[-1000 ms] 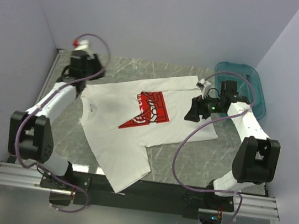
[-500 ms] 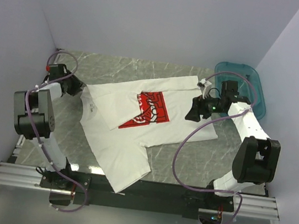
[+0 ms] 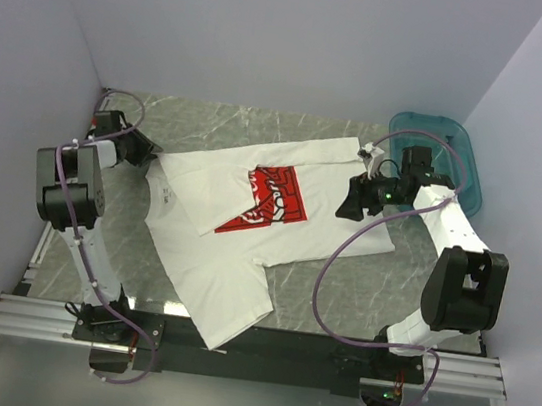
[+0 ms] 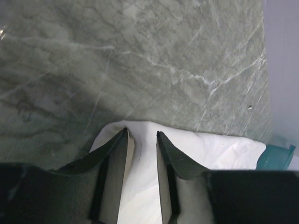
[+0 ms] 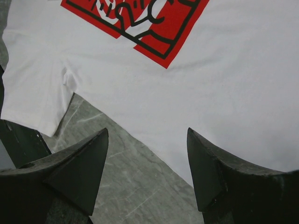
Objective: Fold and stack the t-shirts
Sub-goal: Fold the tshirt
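Left wrist: gripper (image 4: 141, 134) astride t-shirt (image 4: 219, 147) edge (jaws apart)

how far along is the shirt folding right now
Done: one side of the t-shirt, with its sleeve, is folded in over the body; no stack. In hand: the left gripper straddles the shirt's edge, jaws apart; the right gripper hovers open over the opposite edge. Left: the remaining folds and the stacking.

A teal plastic basin (image 3: 441, 126) is set beyond the right gripper (image 3: 345, 207), toward its outer side and apart from it. A grey marbled tabletop (image 3: 231, 127) is seen beneath and ahead of the left gripper (image 4: 141, 135), and it is enclosed by pale walls (image 3: 295, 35).
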